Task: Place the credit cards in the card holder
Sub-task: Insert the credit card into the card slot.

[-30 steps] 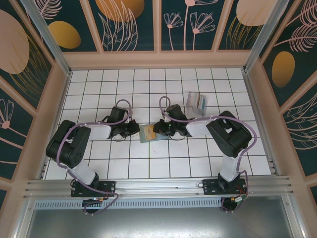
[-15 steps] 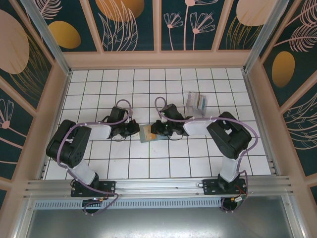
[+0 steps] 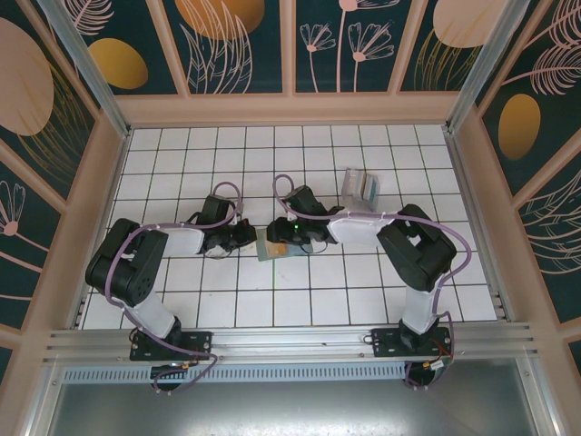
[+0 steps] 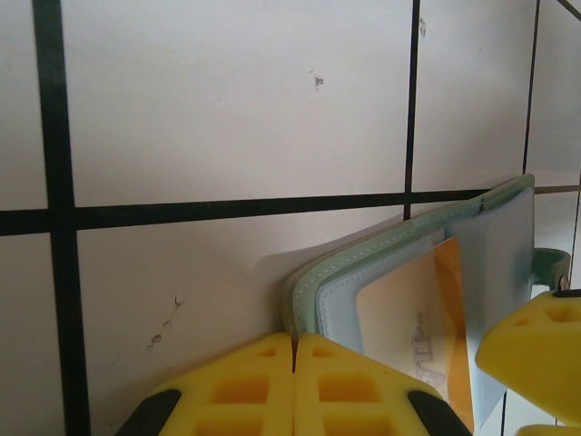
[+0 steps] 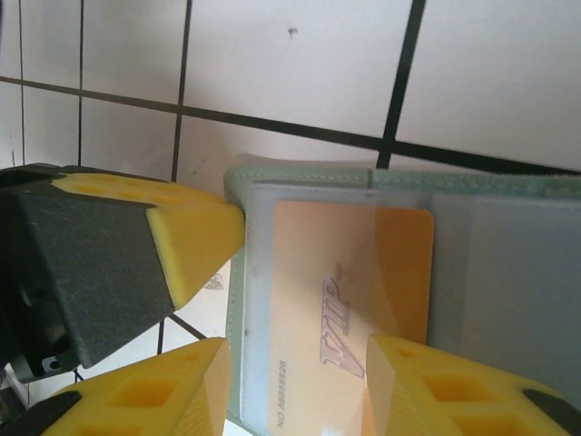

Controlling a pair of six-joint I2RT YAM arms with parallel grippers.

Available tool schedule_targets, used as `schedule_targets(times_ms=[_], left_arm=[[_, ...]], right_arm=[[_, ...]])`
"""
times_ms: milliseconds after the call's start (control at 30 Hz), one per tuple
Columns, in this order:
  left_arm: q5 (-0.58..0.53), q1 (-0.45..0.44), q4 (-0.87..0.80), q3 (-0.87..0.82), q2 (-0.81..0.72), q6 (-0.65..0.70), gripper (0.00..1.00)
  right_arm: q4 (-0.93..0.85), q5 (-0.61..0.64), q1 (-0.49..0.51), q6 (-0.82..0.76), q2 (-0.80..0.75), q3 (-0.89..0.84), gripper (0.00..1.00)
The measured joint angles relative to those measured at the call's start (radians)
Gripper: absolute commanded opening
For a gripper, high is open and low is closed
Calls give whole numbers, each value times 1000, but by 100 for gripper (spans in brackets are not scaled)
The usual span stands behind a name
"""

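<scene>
Holding orange credit card (image 5: 336,263): sage-green card holder (image 5: 300,174) | VIP (image 5: 338,313) legible from right wrist, not top | left gripper (image 4: 292,343) closed | right gripper (image 5: 295,363) parted

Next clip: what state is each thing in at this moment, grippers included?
card holder: lying open on the tiles, clear sleeves facing up.
tan-orange card: mostly inside one sleeve, one edge strip sticking out.
left gripper: shut, tips against the card holder's corner.
right gripper: open, poised over the tan-orange card.
clear stand: upright, greyish-teal contents in it, apart from both arms.
</scene>
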Motion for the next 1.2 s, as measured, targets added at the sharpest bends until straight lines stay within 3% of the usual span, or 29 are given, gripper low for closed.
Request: schedule_targets(times_ms=[400,767,1200], left_arm=[[0,0,0,0,0,0,8],[4,0,-1,5,5,0,8],[5,0,5,2,5,-5,8]], right_arm=[[-77,90,15,-6,0,7,49],[-83,88,37,-4,33,34,39],[-173,140,72,-14,72,114,40]])
